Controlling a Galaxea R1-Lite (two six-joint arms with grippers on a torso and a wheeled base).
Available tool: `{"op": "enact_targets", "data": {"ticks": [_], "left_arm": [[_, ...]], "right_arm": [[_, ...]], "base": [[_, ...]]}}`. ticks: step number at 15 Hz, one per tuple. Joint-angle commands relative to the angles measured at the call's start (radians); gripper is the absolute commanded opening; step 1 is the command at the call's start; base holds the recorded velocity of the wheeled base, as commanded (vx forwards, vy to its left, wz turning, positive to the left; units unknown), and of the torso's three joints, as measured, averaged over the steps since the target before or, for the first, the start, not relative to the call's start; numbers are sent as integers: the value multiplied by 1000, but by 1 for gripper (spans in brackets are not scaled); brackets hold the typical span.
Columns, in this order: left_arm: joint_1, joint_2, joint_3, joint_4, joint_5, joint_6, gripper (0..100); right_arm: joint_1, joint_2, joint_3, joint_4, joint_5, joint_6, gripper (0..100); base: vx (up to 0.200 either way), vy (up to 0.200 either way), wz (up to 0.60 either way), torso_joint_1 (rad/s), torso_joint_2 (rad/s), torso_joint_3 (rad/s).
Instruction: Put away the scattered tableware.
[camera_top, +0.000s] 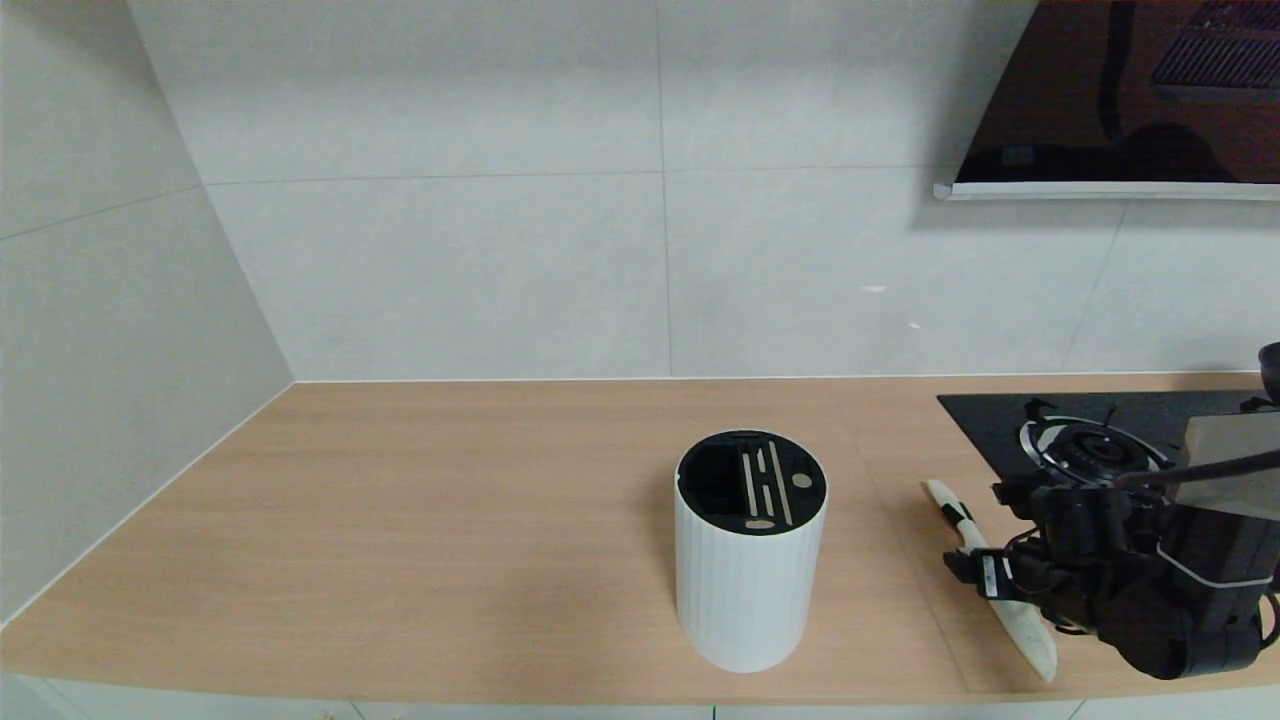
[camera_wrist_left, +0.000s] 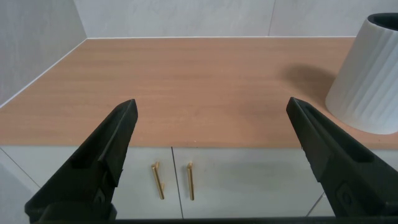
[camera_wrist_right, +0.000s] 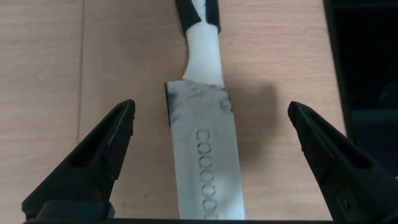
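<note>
One white knife (camera_top: 1032, 632) flat on the counter (camera_top: 450, 520), right of the slotted holder (camera_top: 748, 590), just left of the hob (camera_top: 990, 420).
Right gripper (camera_wrist_right: 211, 107) above it, fingers spread wide either side of the blade near the handle; left gripper (camera_wrist_left: 211, 106) equally wide, holding nothing, off the counter's near edge. Probably best to shift toward the handle, lower squarely, close gently, then tip upright for a slot. Hard to judge: gap between fingertips and wood. Knife's middle hidden behind the arm; blade tip cut off in the right wrist view.

No text, label or number is legible.
</note>
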Motion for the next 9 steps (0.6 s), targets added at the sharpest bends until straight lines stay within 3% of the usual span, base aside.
{"op": "enact_targets", "data": {"ticks": [1,8,9], "left_arm": [[0,2,0,0,0,0,100],[0,0,0,0,0,0,100],[0,2,0,0,0,0,100]], "right_arm": [[0,28,-12,0,1,2,100],[0,36,-31,0,4,2,100],[0,36,-29,0,4,2,0]], "base": [[0,0,0,0,0,0],[0,0,0,0,0,0],[0,0,0,0,0,0]]}}
